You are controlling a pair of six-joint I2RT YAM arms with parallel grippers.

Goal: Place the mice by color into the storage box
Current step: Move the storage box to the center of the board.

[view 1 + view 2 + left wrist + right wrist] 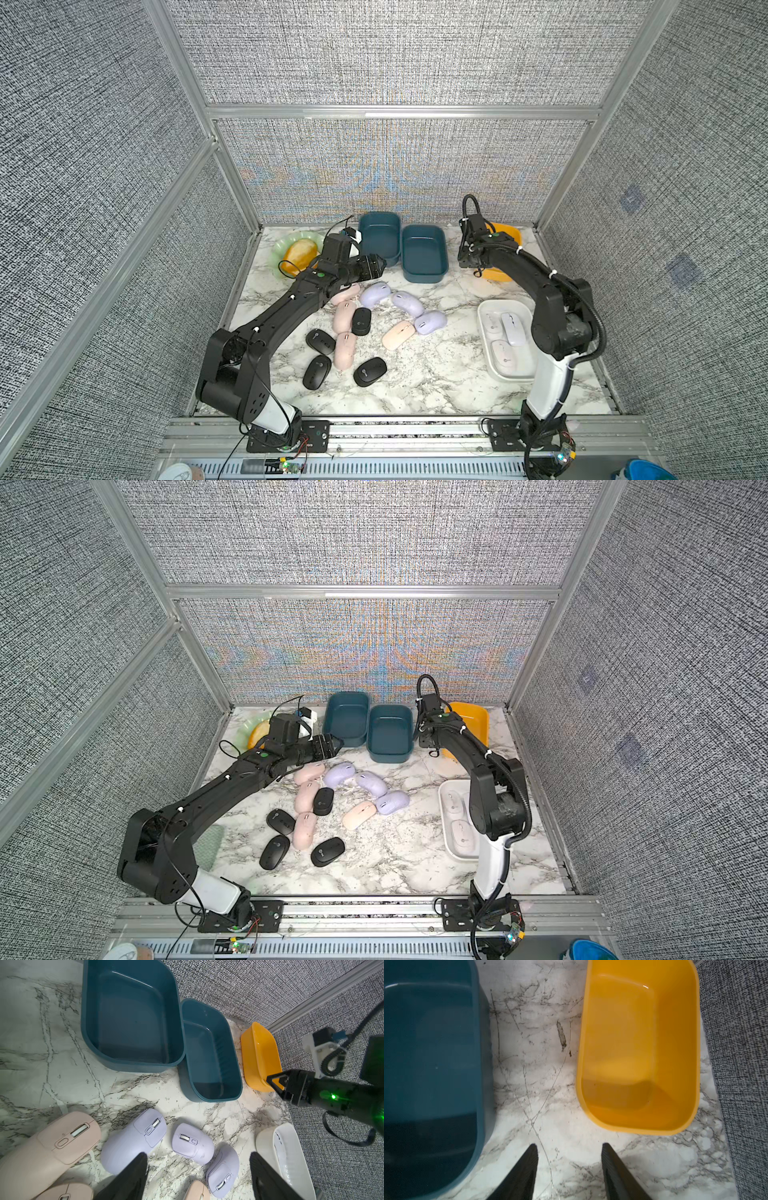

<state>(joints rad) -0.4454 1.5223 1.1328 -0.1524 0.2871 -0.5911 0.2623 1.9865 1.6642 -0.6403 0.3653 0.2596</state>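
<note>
Mice mostly loose on the marble table (436, 374), in a cluster left of centre. Four black mice (370, 371) sit toward the front. Four pink mice (345, 350) are threaded among and beside them. Three lilac mice (407, 303) lie in a row at the cluster's far right edge. Three white mice (513, 329) lie in the white tray (509, 376) on the right side, partly hidden by the right arm (552, 316).

Two teal boxes (379, 239) stand at the back, just beside each other, both empty. The orange box (639, 1053) is further right, also empty.

Left gripper (197, 1155) hangs over the lilac end of the cluster, jaws wide apart, nothing between them. Right gripper (570, 1145) is over bare marble between a teal box and the orange box, jaws apart, holding nothing.

Bread loaf (300, 253) on a green plate (291, 239), back left corner.
</note>
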